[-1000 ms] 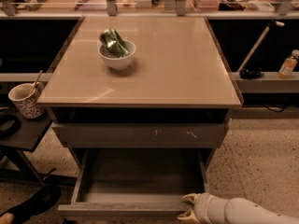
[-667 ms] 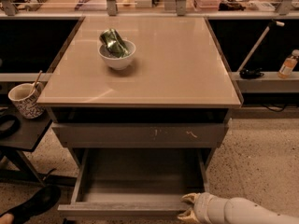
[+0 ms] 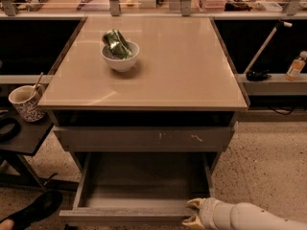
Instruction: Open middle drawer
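Observation:
The middle drawer point(image 3: 139, 186) is pulled far out under the table, showing its bare grey tray interior; its plain front panel point(image 3: 124, 214) runs along the bottom of the camera view. My gripper point(image 3: 193, 212) is at the right end of that front panel. One yellowish fingertip point(image 3: 194, 204) is inside the drawer and the other is outside, so the jaws straddle the panel and are opening to release it. The white forearm point(image 3: 249, 218) comes in from the lower right. Above, the scratched grey front point(image 3: 144, 139) is closed.
A white bowl point(image 3: 120, 56) with a crumpled green can stands on the beige tabletop point(image 3: 192, 71). A patterned cup point(image 3: 24, 102) sits on a low side shelf at left. A dark shoe point(image 3: 33, 209) is at lower left. Speckled floor point(image 3: 268, 166) lies to the right.

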Tool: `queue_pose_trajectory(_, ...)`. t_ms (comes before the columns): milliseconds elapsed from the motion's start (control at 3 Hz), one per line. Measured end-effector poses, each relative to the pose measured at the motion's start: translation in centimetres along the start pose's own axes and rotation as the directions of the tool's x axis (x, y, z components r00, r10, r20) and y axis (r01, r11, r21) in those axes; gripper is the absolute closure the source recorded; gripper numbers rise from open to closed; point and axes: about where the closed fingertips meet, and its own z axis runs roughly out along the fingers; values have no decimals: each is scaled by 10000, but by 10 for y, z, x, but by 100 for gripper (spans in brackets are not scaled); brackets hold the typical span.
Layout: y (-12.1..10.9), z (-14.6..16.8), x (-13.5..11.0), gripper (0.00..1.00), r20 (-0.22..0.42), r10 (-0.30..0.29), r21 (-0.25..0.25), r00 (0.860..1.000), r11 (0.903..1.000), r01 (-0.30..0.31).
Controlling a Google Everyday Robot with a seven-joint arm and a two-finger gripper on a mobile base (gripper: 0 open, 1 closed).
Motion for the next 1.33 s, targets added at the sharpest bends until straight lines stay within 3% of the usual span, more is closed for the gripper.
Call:
queue_pose_trajectory(667,0,0,0,13,0,0,-1,10000,10000,0)
queue_pose_trajectory(1000,0,0,0,0,1,0,-1,10000,10000,0)
queue_pose_trajectory(1333,0,0,0,0,1,0,-1,10000,10000,0)
